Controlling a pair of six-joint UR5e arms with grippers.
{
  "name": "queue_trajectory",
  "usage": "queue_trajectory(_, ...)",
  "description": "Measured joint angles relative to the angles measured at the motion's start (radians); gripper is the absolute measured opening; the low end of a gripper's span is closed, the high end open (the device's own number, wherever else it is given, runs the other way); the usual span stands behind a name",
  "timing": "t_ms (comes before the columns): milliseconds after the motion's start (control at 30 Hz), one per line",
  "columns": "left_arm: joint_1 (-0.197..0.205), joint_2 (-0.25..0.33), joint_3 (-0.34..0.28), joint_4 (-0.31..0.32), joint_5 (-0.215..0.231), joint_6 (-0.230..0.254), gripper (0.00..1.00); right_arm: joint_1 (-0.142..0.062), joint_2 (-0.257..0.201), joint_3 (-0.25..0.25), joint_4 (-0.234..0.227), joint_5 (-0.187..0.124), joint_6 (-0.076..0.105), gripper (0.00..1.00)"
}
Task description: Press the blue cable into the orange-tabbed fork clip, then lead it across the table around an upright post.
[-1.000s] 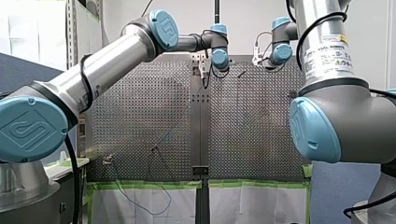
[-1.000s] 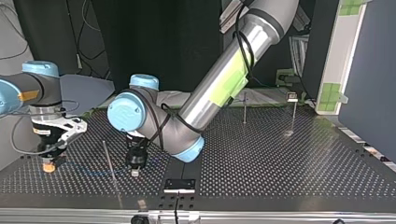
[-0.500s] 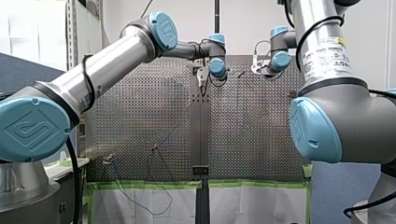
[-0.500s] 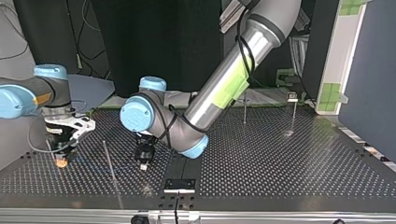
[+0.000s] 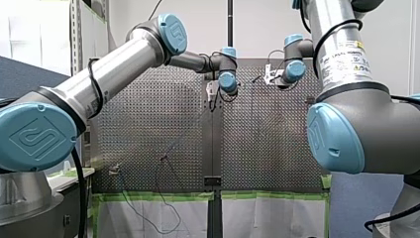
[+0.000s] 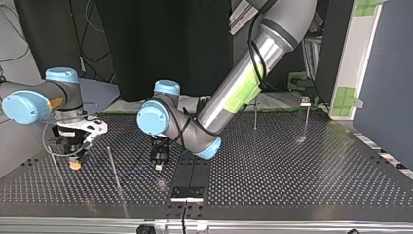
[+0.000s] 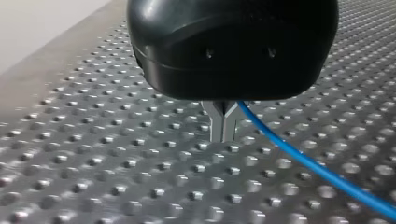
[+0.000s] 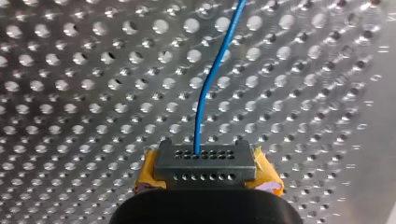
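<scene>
Left gripper (image 7: 223,134): black body, metal fingers (image 7: 219,122) pinched together with no gap showing. They grip the cable (image 7: 308,163), which leaves from beside the fingers and slants down and away over the table (image 7: 93,154).

Right gripper (image 8: 205,164): dark perforated tips pressed together, yellow pads (image 8: 148,173) on either side. It clamps the same cable, which runs out ahead of it in a gentle curve, close over the holes.

Top view: both grippers point down near the table surface. The right one is at the view's left and the left one near the middle. A thin upright post (image 6: 113,168) stands between them, apart from both. Whether the cable touches the post, I cannot tell.
</scene>
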Motion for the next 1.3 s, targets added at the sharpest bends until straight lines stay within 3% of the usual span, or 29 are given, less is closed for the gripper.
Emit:
queue_trajectory(100,0.000,0.000,-0.024,0.005,0.000,0.000,0.07,0.002,0.001,0.017,-0.001,0.005,0.002,0.00)
queue_trajectory(167,-0.002,0.001,-0.036,0.011,0.004,0.002,0.22,0.002,0.002,0.028,-0.001,0.008,0.003,0.00)
queue_trajectory(200,-0.004,0.000,-0.040,0.015,0.007,0.004,0.22,0.002,0.003,0.032,-0.002,0.010,0.004,0.00)
queue_trajectory(233,-0.007,0.001,-0.043,0.019,0.009,0.007,0.39,0.003,0.003,0.037,-0.002,0.012,0.004,0.00)
queue_trajectory(267,-0.008,0.001,-0.045,0.020,0.009,0.010,0.47,0.003,0.003,0.040,-0.002,0.014,0.004,0.00)
queue_trajectory(300,-0.010,0.001,-0.046,0.022,0.007,0.012,0.47,0.004,0.003,0.044,-0.002,0.016,0.005,0.00)
queue_trajectory(367,-0.013,0.001,-0.048,0.024,-0.001,0.016,0.69,0.005,0.004,0.051,-0.002,0.022,0.005,0.00)
queue_trajectory(400,-0.014,0.001,-0.049,0.024,-0.004,0.017,0.69,0.005,0.004,0.054,-0.002,0.024,0.005,0.00)
queue_trajectory(467,-0.017,0.001,-0.050,0.026,-0.008,0.018,0.95,0.005,0.005,0.065,-0.004,0.032,0.005,0.00)
queue_trajectory(533,-0.020,0.001,-0.051,0.027,-0.005,0.016,1.00,0.006,0.006,0.079,-0.008,0.039,0.003,0.00)
queue_trajectory(667,-0.022,0.001,-0.052,0.029,0.014,0.006,1.00,0.011,0.009,0.106,-0.027,0.049,0.001,0.00)
queue_trajectory(933,-0.014,0.001,-0.085,0.052,0.046,-0.002,1.00,0.000,0.017,0.164,-0.096,0.077,0.020,0.00)
queue_trajectory(1300,-0.016,0.001,-0.098,0.057,0.010,-0.003,1.00,-0.011,0.078,0.212,-0.170,0.079,0.022,0.00)
